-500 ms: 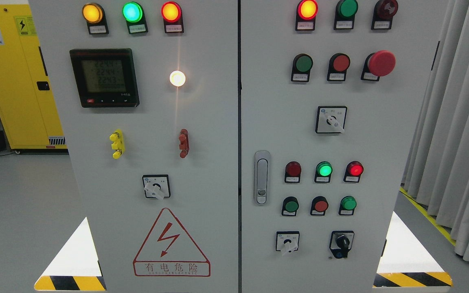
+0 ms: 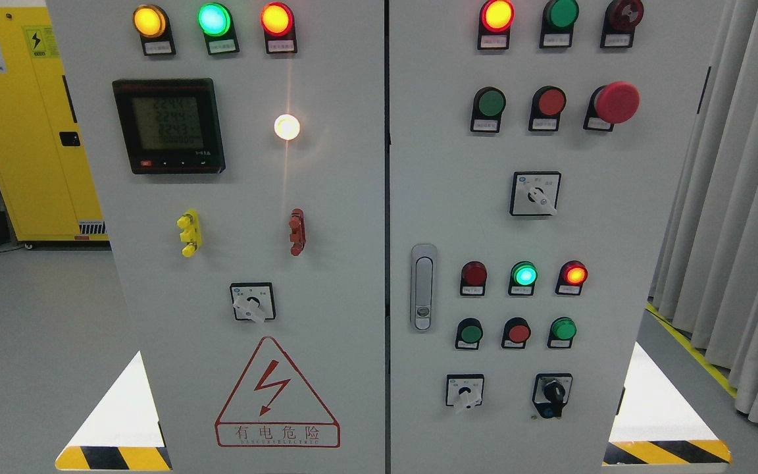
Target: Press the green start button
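Grey control cabinet (image 2: 326,197), front view. No robot hand or fingers appear in view, so their state cannot be told and no position can be given relative to them. Several green buttons sit on the right door: one (image 2: 491,103) in the upper row left of a red button (image 2: 551,102), two more (image 2: 470,333) (image 2: 562,328) in the lower row beneath a lit green lamp (image 2: 524,274). Which one is the start button cannot be told.

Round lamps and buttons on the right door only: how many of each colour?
Red: 7
Green: 5
Total: 12

No robot hand is in view.
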{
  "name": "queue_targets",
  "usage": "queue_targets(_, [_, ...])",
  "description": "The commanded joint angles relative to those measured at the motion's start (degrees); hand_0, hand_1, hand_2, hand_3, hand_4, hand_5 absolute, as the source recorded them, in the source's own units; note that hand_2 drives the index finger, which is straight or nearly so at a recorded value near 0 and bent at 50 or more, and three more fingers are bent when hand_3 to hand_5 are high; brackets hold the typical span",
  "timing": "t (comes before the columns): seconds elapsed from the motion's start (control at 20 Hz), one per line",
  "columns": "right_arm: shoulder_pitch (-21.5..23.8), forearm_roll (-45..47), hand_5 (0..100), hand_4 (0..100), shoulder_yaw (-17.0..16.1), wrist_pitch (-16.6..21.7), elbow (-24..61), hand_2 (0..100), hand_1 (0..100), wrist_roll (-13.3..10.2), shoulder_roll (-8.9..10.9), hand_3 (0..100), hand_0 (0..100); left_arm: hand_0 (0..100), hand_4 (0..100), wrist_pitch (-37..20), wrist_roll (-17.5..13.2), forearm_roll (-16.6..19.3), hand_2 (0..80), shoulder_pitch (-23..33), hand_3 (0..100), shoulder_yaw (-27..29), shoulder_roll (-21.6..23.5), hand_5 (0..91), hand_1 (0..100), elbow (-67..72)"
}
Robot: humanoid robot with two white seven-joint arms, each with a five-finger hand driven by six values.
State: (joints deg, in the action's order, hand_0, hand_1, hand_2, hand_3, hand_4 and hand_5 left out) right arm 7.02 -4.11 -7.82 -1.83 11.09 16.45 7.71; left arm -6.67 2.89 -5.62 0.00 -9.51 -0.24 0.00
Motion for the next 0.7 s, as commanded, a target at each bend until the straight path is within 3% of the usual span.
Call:
queue_targets(0.0, [-0.1,-0.2,0,0,0.3,2.1,0.5,0,36,0.2,-0.15,0,23,12,0,0.1,0.0,0.0,0.0,-1.4,0,-0.1,0.2,0.0,56,-0.7])
queue_targets(0.35, [0.9,-0.5,0,0,6.3,3.3,13.1,0,36,-0.5,-0.94,0,23,12,0,0.0,0.1,0.0,0.0,-1.4,0,0.0,-0.8,0.0,56,-0.9])
queue_targets(0.65, [9.2,-0.7,0,0,11.5,3.4,35.9,0,39,-0.5,-0.41,0,21,12,0,0.0,0.1,0.0,0.0,-1.3,0,0.0,-2.5,0.0,56,-0.7])
